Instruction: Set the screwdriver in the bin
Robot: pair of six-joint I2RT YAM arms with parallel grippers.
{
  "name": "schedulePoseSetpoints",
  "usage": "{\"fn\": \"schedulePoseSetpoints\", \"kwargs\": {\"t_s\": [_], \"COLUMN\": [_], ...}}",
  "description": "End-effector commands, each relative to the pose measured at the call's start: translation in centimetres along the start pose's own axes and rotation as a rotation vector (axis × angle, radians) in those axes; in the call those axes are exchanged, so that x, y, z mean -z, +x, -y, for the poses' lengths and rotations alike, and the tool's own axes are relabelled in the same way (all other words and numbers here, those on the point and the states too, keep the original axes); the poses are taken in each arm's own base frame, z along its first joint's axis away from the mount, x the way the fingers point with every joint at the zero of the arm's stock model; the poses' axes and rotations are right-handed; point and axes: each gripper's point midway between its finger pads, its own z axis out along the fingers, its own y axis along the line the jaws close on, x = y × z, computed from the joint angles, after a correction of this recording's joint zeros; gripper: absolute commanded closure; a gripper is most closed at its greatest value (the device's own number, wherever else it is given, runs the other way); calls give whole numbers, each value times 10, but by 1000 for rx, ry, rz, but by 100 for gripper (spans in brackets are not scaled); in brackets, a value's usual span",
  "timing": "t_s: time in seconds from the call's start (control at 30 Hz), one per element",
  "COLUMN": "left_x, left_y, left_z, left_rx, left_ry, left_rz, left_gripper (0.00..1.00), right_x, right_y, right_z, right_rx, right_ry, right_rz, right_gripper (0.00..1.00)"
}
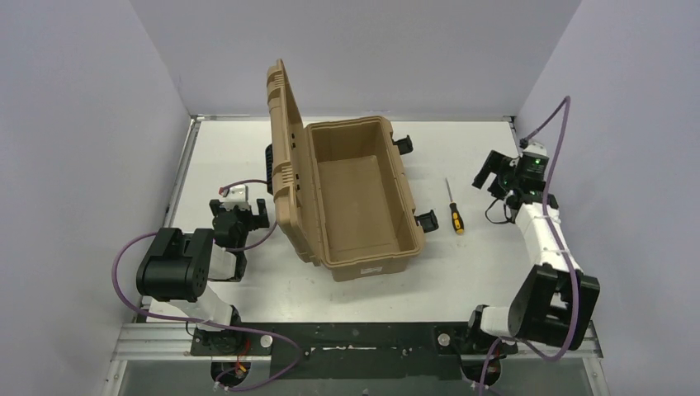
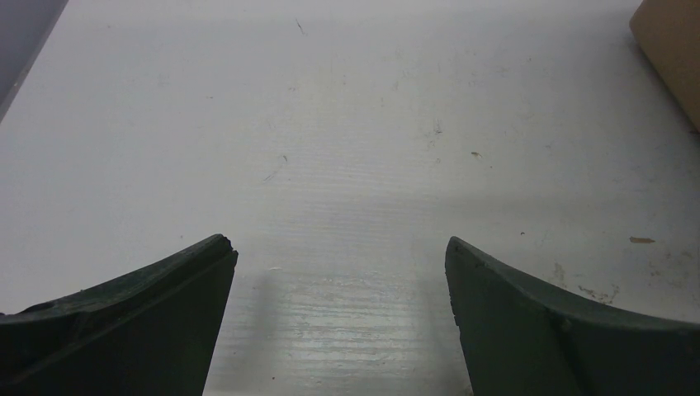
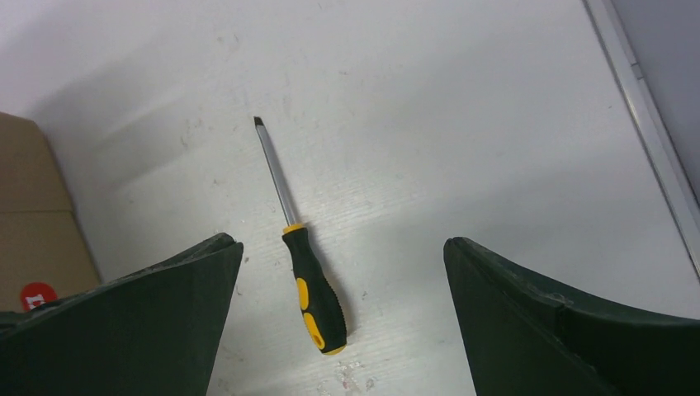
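Observation:
The screwdriver (image 1: 453, 208), with a thin silver shaft and a black-and-yellow handle, lies flat on the white table right of the bin. The bin (image 1: 359, 198) is a large tan case, its ribbed lid standing open on the left side; its inside looks empty. My right gripper (image 1: 495, 175) is open, to the right of the screwdriver. In the right wrist view the screwdriver (image 3: 314, 289) lies between the spread fingers (image 3: 165, 313), nearer the left one, untouched. My left gripper (image 1: 239, 216) is open and empty left of the bin; its wrist view shows bare table between the fingers (image 2: 148, 322).
Black latches (image 1: 425, 220) stick out from the bin's right side near the screwdriver. A corner of the bin shows in the left wrist view (image 2: 673, 49) and in the right wrist view (image 3: 37, 223). The table's raised right edge (image 3: 644, 124) is close to my right gripper.

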Motion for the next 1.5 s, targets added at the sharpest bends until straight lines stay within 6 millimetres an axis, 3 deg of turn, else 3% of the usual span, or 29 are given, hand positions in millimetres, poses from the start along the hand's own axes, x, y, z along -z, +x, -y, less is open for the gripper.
{"fn": "schedulePoseSetpoints", "kwargs": {"t_s": [0.0,0.23,0.47,0.53,0.57,0.63,0.7,0.83,1.1,1.2,1.37,1.47], "left_x": [-5,-5,-5,-5,-5,-5,-5,-5,-5,-5,-5,-6], "left_y": [-23,-22,-22,-22,-22,-22,-22,-23,-23,-22,-22,-22], "left_z": [0,0,0,0,0,0,0,0,0,0,0,0], "left_rx": [7,7,6,7,7,6,6,7,7,8,7,8], "left_ry": [-6,-5,-5,-4,-5,-6,-6,-6,-5,-5,-5,-5], "left_rz": [76,76,76,76,76,75,76,76,77,76,76,76], "left_gripper": [3,3,3,3,3,3,3,3,3,3,3,3], "right_x": [-14,-58,-69,-67,-65,-60,-54,-39,0,13,36,49], "right_y": [27,96,145,151,153,151,142,100,-27,-56,-77,-74], "right_z": [-4,-20,-22,-18,-16,-13,-12,-24,-56,-74,-137,-195], "right_rx": [138,227,309,316,320,334,350,373,319,269,260,254], "right_ry": [51,13,46,66,69,80,97,88,159,131,33,-95], "right_rz": [-173,-498,-643,-665,-674,-680,-672,-610,-400,-373,-331,-308], "right_gripper": [2,2,9,20,34,75,100,100,100,100,100,100]}}
